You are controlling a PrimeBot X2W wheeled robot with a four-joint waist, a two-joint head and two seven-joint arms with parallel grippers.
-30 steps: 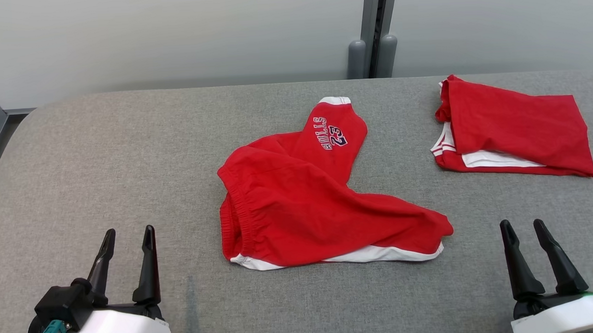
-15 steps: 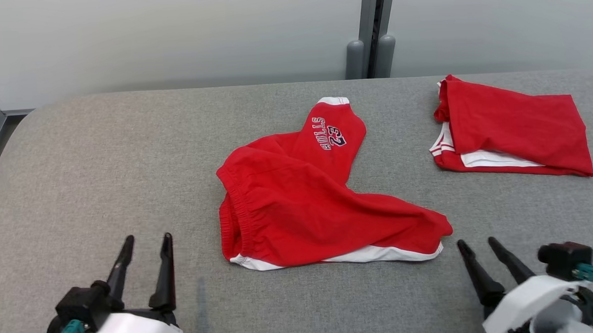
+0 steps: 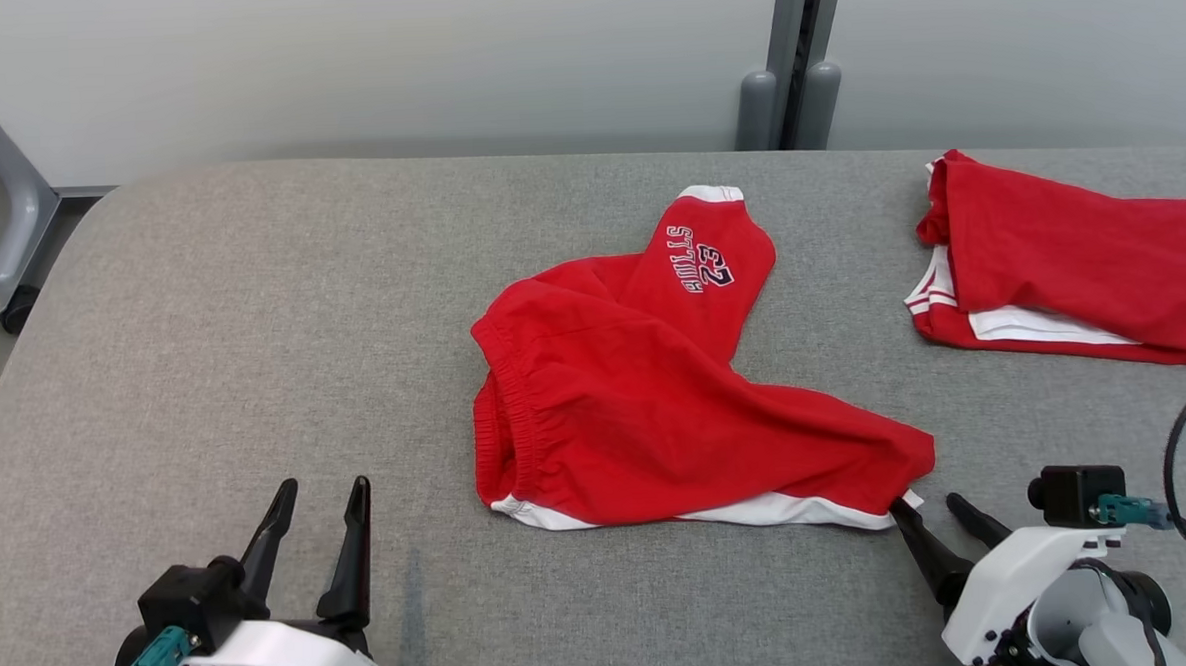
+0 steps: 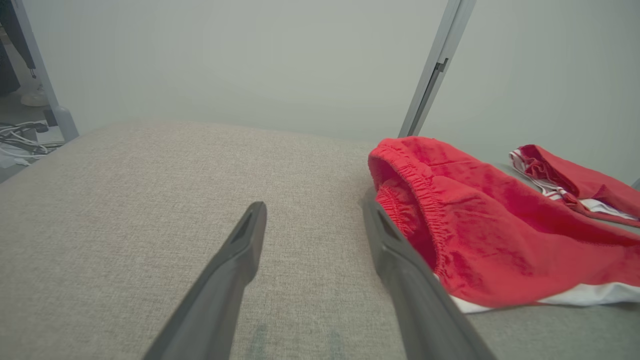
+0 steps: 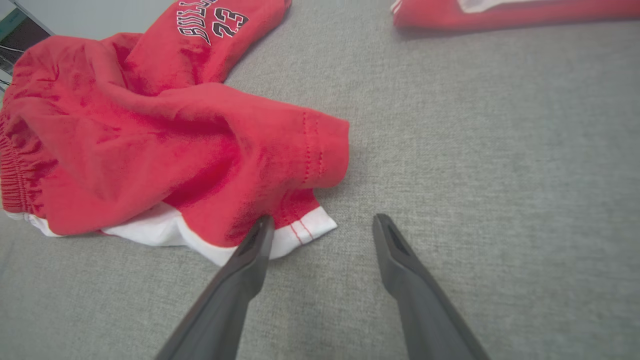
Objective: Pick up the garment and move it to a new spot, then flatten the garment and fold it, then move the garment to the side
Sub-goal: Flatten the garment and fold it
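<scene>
Right end effector (image 3: pixel 923 504), released, is sitting at the garment's (image 3: pixel 616 412) near-right hem corner; advise pinching both layers low. Left end effector (image 3: pixel 325 485), also released, is hovering left of the garment.

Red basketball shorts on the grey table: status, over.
Left gripper open, off the cloth. Right gripper open at white hem of crumpled red shorts. Folded red garment aside, not obstructing.

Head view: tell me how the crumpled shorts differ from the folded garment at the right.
The crumpled shorts lie bunched, legs splayed; the folded garment is a flat stack. The crumpled shorts show a BULLS 23 print; the folded garment's visible face is plain. The crumpled shorts' hem is at the fingertips of the right gripper; the folded garment lies apart. Both are red with white trim.
</scene>
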